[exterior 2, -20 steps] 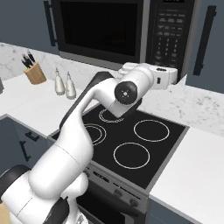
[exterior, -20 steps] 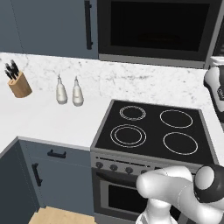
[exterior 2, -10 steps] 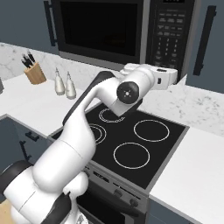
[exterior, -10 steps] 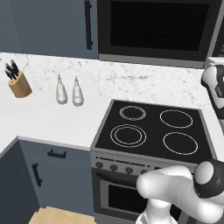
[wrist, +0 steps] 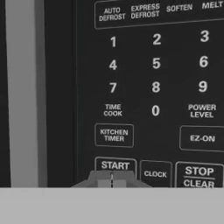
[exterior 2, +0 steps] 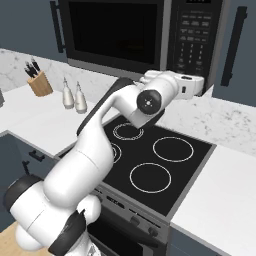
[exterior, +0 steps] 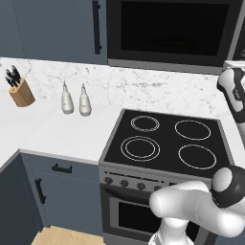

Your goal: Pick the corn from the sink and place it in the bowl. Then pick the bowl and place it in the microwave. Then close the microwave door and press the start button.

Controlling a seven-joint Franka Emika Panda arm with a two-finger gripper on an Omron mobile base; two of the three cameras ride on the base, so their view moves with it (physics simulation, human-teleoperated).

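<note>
The black-fronted microwave (exterior 2: 145,35) sits above the four-ring cooktop (exterior 2: 150,160), its wide dark-glass microwave door (exterior 2: 112,32) already shut; corn and bowl are presumably inside. To the door's right, at the keypad's lower left corner, the two-finger gripper (wrist: 111,180), fingertips together, meets the START button (wrist: 115,165). Only that press seems left.

Over the last second we see little change: our arm's hand creeps slightly farther toward the microwave (exterior 2: 150,35) keypad (exterior 2: 194,35), and the gripper (wrist: 111,180), fingers pressed together, sits right under the START button (wrist: 115,165).
</note>
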